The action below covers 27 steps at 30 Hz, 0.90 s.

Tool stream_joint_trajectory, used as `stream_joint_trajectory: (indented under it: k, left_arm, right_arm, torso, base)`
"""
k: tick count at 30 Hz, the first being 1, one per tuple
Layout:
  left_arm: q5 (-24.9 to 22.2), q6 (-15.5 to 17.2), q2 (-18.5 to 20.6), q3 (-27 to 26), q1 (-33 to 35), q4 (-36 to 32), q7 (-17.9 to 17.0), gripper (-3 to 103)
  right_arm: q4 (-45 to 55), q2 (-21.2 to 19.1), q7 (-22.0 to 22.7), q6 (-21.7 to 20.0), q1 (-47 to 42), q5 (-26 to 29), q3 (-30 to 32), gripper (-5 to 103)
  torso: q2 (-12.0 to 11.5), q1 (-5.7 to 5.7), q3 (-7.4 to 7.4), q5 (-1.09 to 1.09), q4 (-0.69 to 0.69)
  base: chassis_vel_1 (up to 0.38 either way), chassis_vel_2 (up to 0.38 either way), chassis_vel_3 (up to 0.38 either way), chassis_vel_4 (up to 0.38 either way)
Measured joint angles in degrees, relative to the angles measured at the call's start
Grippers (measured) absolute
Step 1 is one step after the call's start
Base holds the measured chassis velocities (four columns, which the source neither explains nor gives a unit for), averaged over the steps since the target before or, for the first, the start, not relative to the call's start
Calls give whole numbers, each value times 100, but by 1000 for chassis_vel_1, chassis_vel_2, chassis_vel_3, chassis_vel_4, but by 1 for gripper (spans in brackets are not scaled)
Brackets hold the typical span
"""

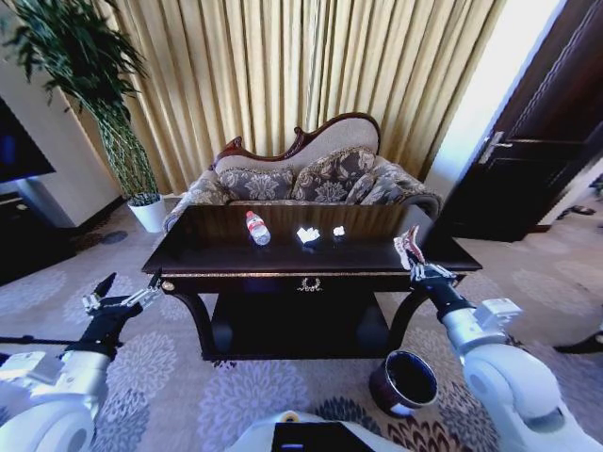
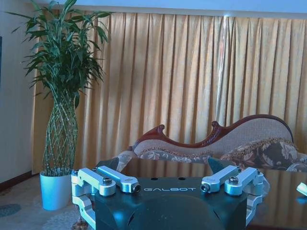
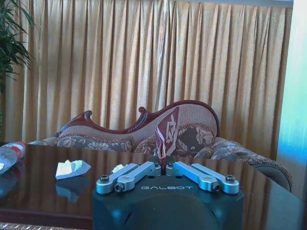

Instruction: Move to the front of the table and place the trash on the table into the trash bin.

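Wrapper: dark-and-white, pinched in right gripper above table front-right edge. Trash bin on floor below, near robot. Advice: keep pinch firm, swing back over bin, then release. Left gripper spread, idle off table's left corner.

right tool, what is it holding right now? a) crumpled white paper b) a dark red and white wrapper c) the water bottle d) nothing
b: the right tool is shut on the wrapper, which stands up between its fingers, while the bottle and the white paper lie on the table.
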Motion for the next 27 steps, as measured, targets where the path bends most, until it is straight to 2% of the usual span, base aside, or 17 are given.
stream_joint_trajectory:
  k: [12,20,27]
  left_arm:
    - [2,-3,-17,2,-8,0,6,100]
    - [14,-16,-42,-4,-19,0,6,100]
    - [10,-25,-51,-4,-69,0,3,100]
  right_arm:
    - [-12,37,2,3,12,-45,-32,0]
    - [-284,320,-30,75,9,-375,-278,0]
    - [-1448,612,-80,157,-97,-838,-485,0]
  torso:
    - [0,0,0,-1,-1]
    - [1,-2,-1,0,0]
    - [-2,2,1,0,0]
  base:
    - [116,-115,-121,116]
    - [83,-78,-77,89]
    - [8,-2,-1,7]
